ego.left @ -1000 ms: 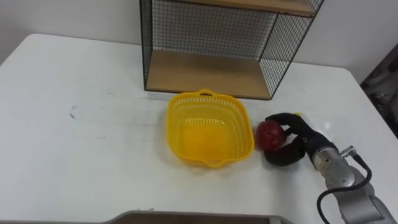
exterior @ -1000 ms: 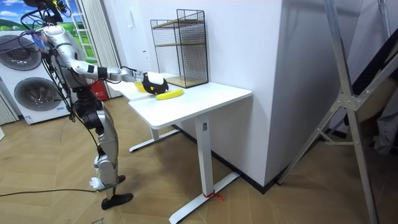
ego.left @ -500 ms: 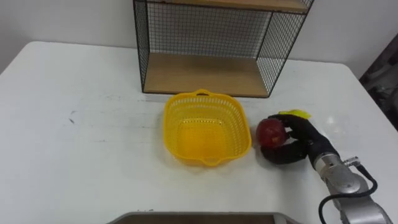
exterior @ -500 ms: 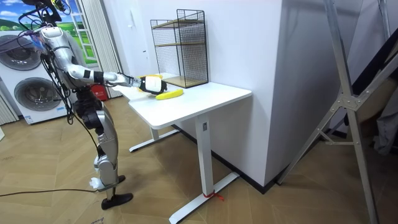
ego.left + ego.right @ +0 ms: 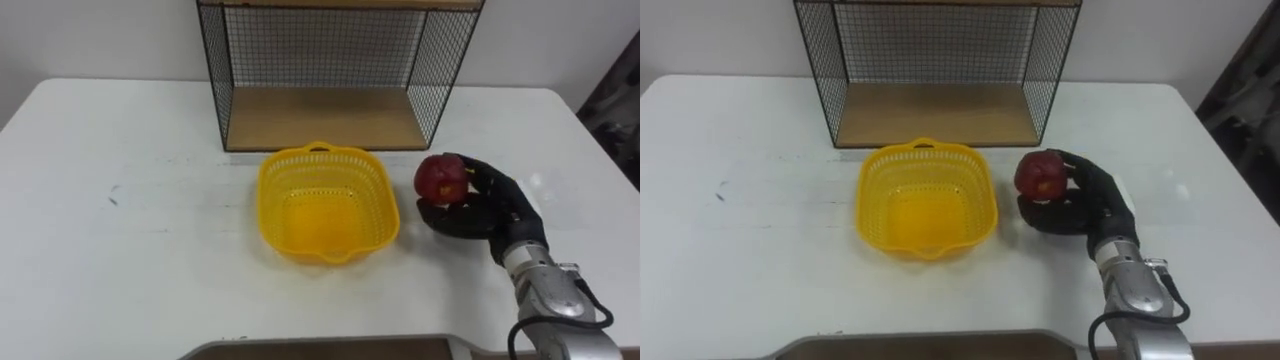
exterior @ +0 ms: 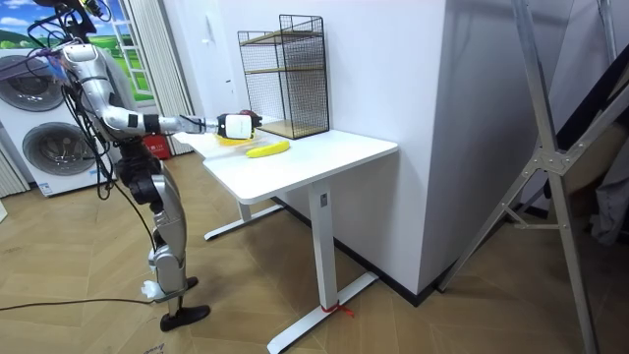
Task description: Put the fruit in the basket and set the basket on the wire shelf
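Note:
A yellow plastic basket (image 5: 322, 204) (image 5: 924, 198) stands empty on the white table, in front of the wire shelf (image 5: 322, 70) (image 5: 936, 68). Just right of the basket, my right hand (image 5: 483, 200) (image 5: 1082, 198) is shut on a red apple (image 5: 441, 178) (image 5: 1039, 173) and holds it a little above the tabletop. In the room view the right hand (image 6: 236, 126) reaches out over the table, and a yellow banana (image 6: 266, 149) lies on the tabletop below it. The shelf's wooden lower board (image 5: 318, 117) is bare.
The white table (image 5: 120, 230) reaches its right edge just past my right hand. A small dark mark (image 5: 113, 197) sits on the tabletop at the left. In the room view, washing machines (image 6: 49, 138) stand behind the robot, which stands at the table's long front side.
My right hand has lifted the apple off the table, up and a little toward the shelf. The head camera has shifted, so the whole scene sits differently.

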Robot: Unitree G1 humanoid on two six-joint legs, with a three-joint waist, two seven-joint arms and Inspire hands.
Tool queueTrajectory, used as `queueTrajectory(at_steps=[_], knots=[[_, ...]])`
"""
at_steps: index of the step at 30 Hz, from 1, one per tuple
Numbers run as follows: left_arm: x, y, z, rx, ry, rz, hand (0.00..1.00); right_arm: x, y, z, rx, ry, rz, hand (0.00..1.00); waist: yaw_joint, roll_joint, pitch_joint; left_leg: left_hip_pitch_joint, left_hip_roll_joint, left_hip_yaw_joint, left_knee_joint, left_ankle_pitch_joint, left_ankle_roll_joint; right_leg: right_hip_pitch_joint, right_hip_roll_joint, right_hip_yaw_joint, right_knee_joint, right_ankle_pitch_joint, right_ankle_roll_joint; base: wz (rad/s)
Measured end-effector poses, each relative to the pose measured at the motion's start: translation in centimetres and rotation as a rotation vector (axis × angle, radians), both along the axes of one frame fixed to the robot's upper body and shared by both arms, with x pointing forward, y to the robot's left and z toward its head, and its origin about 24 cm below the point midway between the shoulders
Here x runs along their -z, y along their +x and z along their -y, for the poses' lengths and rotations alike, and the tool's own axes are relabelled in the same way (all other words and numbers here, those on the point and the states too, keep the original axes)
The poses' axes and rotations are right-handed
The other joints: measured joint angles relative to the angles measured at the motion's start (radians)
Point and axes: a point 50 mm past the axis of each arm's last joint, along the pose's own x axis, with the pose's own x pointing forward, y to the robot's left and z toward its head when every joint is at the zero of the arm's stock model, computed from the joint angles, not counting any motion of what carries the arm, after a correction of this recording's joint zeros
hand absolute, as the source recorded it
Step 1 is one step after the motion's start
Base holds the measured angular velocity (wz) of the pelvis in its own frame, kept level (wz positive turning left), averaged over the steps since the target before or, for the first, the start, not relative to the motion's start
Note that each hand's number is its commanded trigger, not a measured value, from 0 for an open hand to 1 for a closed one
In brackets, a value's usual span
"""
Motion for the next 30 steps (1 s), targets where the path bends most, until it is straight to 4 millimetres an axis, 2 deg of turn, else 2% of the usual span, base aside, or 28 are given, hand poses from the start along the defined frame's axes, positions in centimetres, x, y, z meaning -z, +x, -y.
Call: queueTrajectory(at_steps=[9, 11, 14, 18, 21, 25, 27, 30], knots=[[0.0, 0.5, 0.0, 0.005, -0.002, 0.016, 0.0, -3.2, 0.8, -1.0, -0.021, -0.017, 0.142, 1.0, 0.006, -0.003, 0.0, -0.018, 0.001, 0.002, 0.001, 0.0, 0.0, -0.018, 0.002, 0.004, -0.004, 0.0, 0.0, -0.01], [0.0, 0.5, 0.1, 0.008, -0.004, 0.021, 0.0, -4.8, 1.0, -1.5, -0.05, -0.045, 0.21, 1.0, 0.009, -0.001, 0.0006, -0.015, 0.001, 0.005, -0.002, 0.0, 0.0, -0.016, 0.003, 0.005, -0.004, 0.0, 0.0, 0.0], [0.0, 0.8, 0.1, 0.015, -0.011, 0.039, 0.0, -6.2, 1.1, -2.1, -0.082, -0.058, 0.288, 1.0, 0.01, 0.0, 0.0017, -0.01, 0.002, 0.004, -0.005, 0.0, 0.0, -0.01, 0.004, 0.005, -0.006, 0.0, 0.0, 0.0], [0.0, 0.9, 0.2, 0.018, -0.014, 0.048, 0.0, -6.6, 1.1, -2.6, -0.118, -0.138, 0.309, 1.0, 0.013, -0.003, 0.002, -0.014, 0.002, 0.002, -0.006, 0.0, 0.0, -0.015, 0.003, 0.005, -0.006, 0.0, 0.0, 0.0], [0.0, 1.2, 0.2, 0.033, -0.015, 0.05, 0.0, -6.6, 1.1, -3.6, -0.194, -0.269, 0.308, 1.0, 0.011, -0.007, 0.0039, -0.016, 0.002, 0.001, -0.005, 0.0, 0.0, -0.018, 0.004, 0.006, -0.004, 0.0, 0.0, 0.0], [0.0, 1.8, 0.0, 0.065, -0.018, 0.056, 0.0, -7.2, 0.9, -5.1, -0.296, -0.385, 0.332, 1.0, 0.013, -0.026, 0.004, -0.036, 0.003, 0.001, 0.0, 0.0, 0.0, -0.037, 0.004, 0.002, 0.0, 0.001, -0.001, 0.0], [-0.1, 2.2, -0.3, 0.073, -0.019, 0.067, 0.0, -7.6, 0.9, -5.4, -0.325, -0.414, 0.352, 1.0, 0.017, -0.038, -0.0005, -0.042, 0.003, 0.002, 0.001, 0.0, 0.0, -0.042, 0.004, -0.001, 0.0, 0.001, -0.002, 0.0], [-0.4, 2.4, -1.1, 0.081, -0.012, 0.067, 0.0, -8.5, 0.7, -5.9, -0.37, -0.476, 0.385, 1.0, 0.038, -0.055, -0.0016, -0.045, 0.003, 0.002, 0.0, 0.0, 0.0, -0.048, 0.005, 0.004, 0.002, 0.002, -0.002, -0.05]])
